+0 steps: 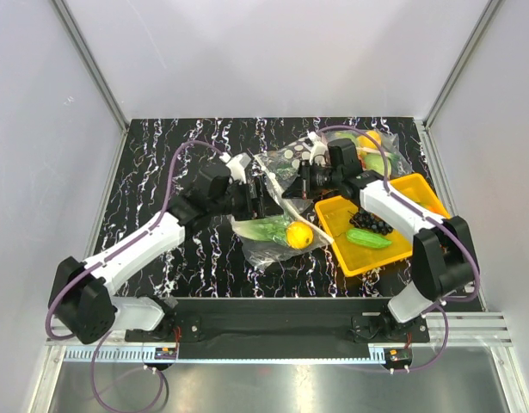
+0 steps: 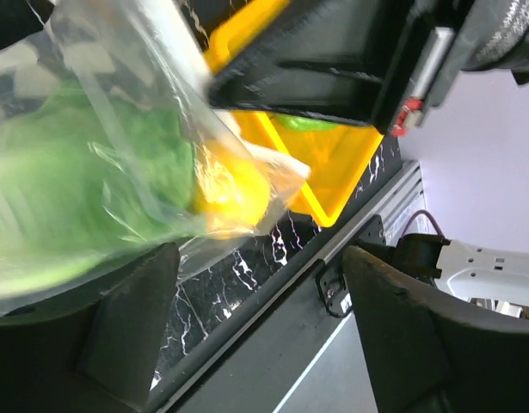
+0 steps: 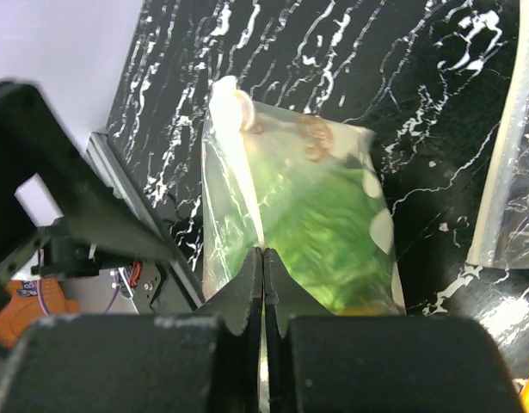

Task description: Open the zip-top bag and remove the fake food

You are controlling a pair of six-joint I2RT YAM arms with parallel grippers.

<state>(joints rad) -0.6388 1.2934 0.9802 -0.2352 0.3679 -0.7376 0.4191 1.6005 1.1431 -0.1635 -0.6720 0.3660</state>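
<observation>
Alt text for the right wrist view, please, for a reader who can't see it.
The right gripper is shut on the edge of the bag, a clear dotted pouch with green lettuce visible inside, above a black marbled table. The edge of another bag shows at the right.

1. The zip-top bag [image 3: 316, 198] is seen as clear, crinkled, glossy plastic (white-dotted).
2. The table [image 1: 161, 172] is finished in glossy black marbling.
3. The tray [image 1: 337, 215] is made of smooth yellow plastic.
</observation>
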